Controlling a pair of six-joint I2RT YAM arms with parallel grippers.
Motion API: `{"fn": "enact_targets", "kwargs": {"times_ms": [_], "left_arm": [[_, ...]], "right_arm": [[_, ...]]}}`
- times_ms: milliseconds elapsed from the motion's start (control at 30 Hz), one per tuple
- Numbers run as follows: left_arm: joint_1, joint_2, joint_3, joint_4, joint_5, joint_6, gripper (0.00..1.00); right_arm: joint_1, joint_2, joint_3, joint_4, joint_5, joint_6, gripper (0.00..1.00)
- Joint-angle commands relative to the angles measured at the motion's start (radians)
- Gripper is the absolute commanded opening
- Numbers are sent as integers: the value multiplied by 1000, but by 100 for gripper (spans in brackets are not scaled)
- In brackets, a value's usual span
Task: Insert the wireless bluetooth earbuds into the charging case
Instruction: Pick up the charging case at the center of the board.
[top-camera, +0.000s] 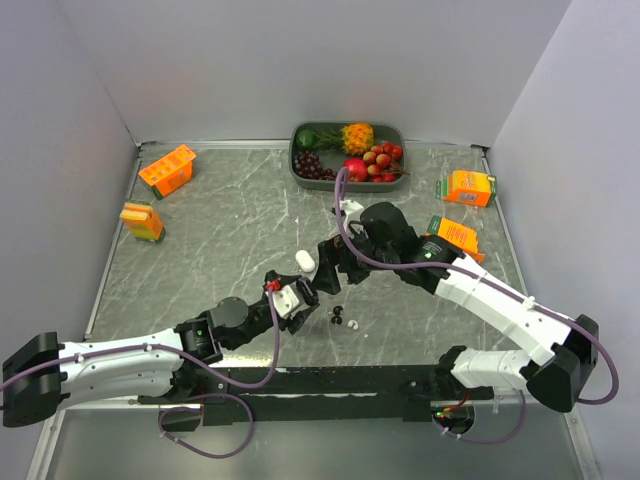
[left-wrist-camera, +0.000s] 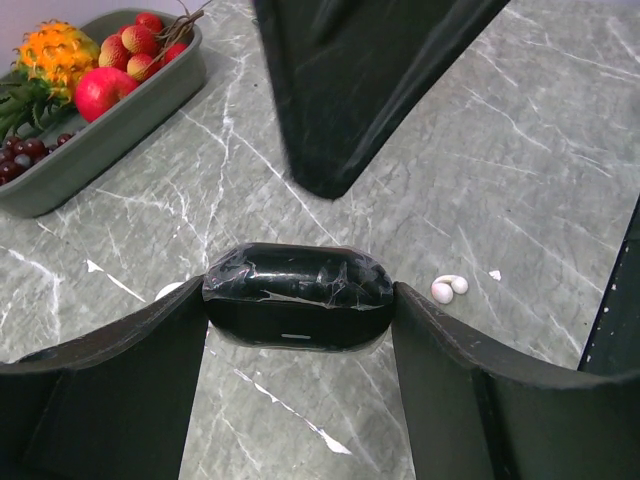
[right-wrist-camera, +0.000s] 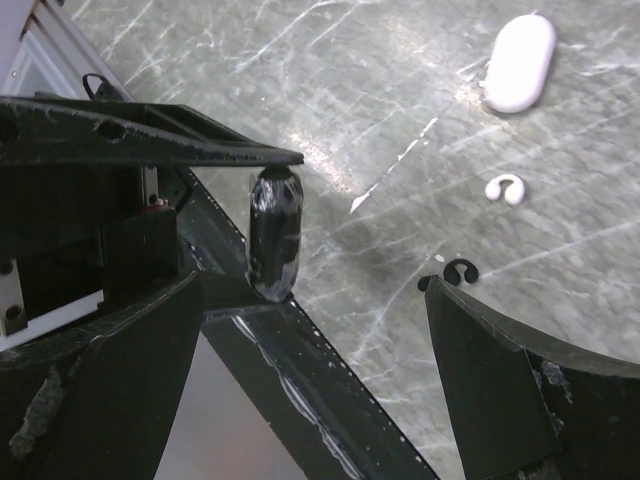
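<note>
A fruit tray (left-wrist-camera: 110, 130) is placed at the far middle of the table (top-camera: 230, 240). Two cartons (top-camera: 167, 170) are set at the far left, and two other cartons (top-camera: 468, 187) at the right. Near the middle, the charging case (right-wrist-camera: 275, 235) is held in the left end effector (left-wrist-camera: 300, 300). A second case (top-camera: 305, 260) is laid just beyond it. The earbuds (top-camera: 353, 323) are found to its right, nearer than the right end effector (right-wrist-camera: 315, 283).

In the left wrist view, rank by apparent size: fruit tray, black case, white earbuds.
1. Fruit tray, partly cropped.
2. Black case, enlarged by nearness to the camera.
3. White earbuds, smallest.
</note>
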Motion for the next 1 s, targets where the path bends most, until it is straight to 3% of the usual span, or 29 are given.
{"fn": "enact_targets", "kwargs": {"times_ms": [0, 967], "left_arm": [[-12, -23, 33, 23, -13, 28, 1], [-15, -35, 57, 31, 37, -35, 1]], "right_arm": [[-1, 27, 55, 48, -48, -7, 99], [5, 105, 36, 71, -54, 16, 97]]}}
